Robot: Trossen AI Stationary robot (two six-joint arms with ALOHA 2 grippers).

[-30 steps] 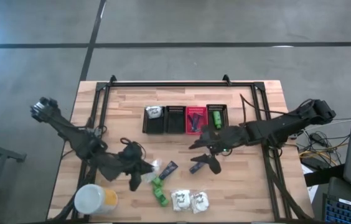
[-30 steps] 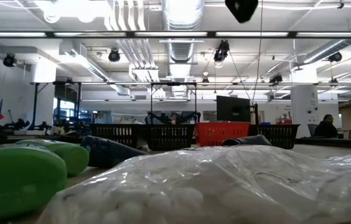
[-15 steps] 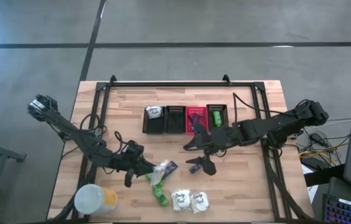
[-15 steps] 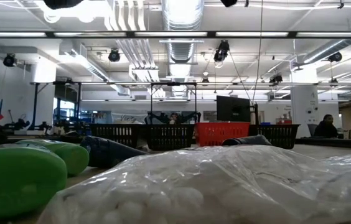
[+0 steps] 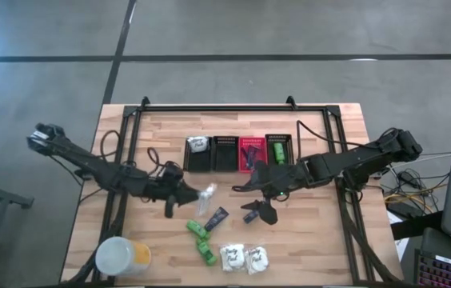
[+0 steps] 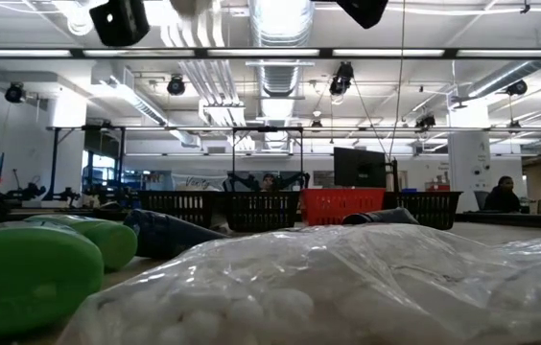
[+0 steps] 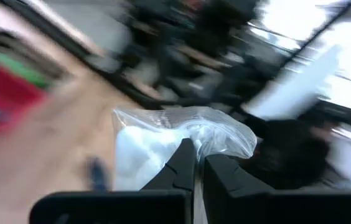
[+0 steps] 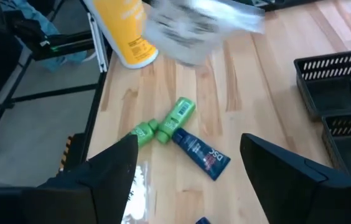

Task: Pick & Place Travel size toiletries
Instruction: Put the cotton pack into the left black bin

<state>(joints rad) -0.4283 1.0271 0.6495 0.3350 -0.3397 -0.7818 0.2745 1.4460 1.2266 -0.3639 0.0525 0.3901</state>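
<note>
Wooden slats make up the table (image 5: 329, 240), bounded by a dark frame, with a row of mesh baskets (image 5: 239, 153) as the landmark. One white packet (image 5: 198, 145) and one green bottle (image 5: 277, 150) already lie in the end baskets.

Left pincer (image 5: 196, 194): clamped shut on a white packet (image 5: 206, 197), carried clear of the boards, just below the baskets in the overhead view. The left wrist view shows the dark fingers (image 7: 182, 168) pinching only the thin crinkled edge of the bag (image 7: 163, 143).

Right pincer (image 5: 251, 198): jaws standing wide, nothing between them, also just below the baskets, hovering near a dark tube (image 5: 216, 218).

Farther from the baskets lie two green bottles (image 5: 201, 240), two more packets (image 5: 244, 258) and a yellow container (image 5: 121, 256).

Risks, as judged: the edge grip is slight, so the bag may slip or swing free during transfer. Both arms converge on the same patch, so contact between them is possible. The slack bag could snag a basket rim on release.
</note>
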